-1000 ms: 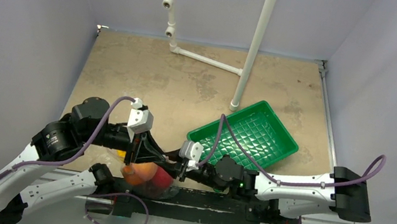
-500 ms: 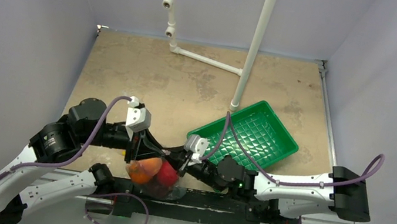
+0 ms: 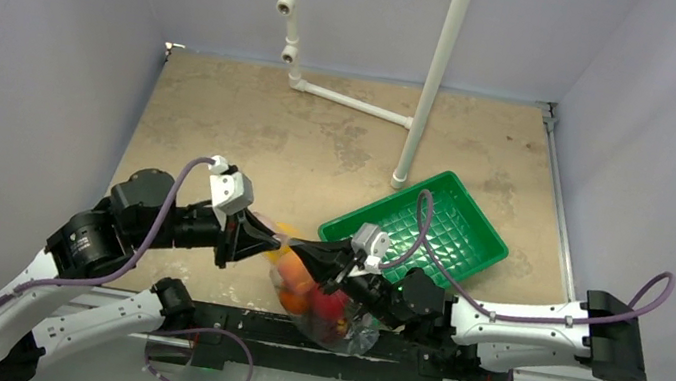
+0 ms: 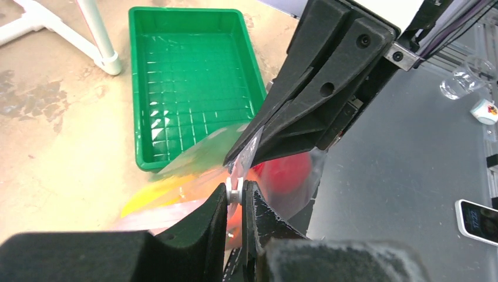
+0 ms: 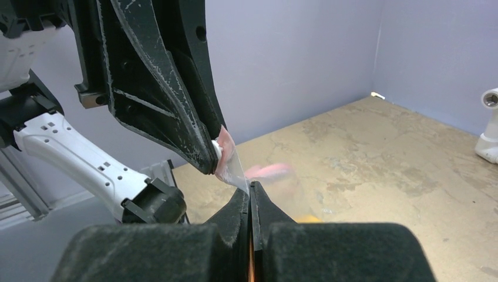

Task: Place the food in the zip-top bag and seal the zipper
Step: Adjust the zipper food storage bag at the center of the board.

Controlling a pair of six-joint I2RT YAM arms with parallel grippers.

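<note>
The clear zip-top bag (image 3: 339,327) hangs over the table's near edge between my two grippers, with the food (image 3: 308,295) inside showing red, orange and yellow. In the left wrist view the left gripper (image 4: 235,192) is shut on the small white slider of the zipper (image 4: 234,191), with a red tomato (image 4: 288,173) behind the plastic. The right gripper (image 5: 251,188) is shut on the bag's clear top edge (image 5: 235,170), just beside the left fingers (image 5: 176,94). The pink zipper strip (image 5: 271,171) runs away behind, blurred. From above, the left gripper (image 3: 278,242) and right gripper (image 3: 298,243) nearly meet tip to tip.
An empty green ribbed tray (image 3: 483,243) lies at an angle right of centre, behind the right arm. A white pipe frame (image 3: 421,112) stands at the back of the sandy table. A phone (image 4: 478,218) and a clear cup (image 4: 464,83) lie beyond the front edge.
The right gripper has gone from partly open to shut on the bag's edge. Both grippers have shifted toward the back of the table, and the bag now hangs further right.
</note>
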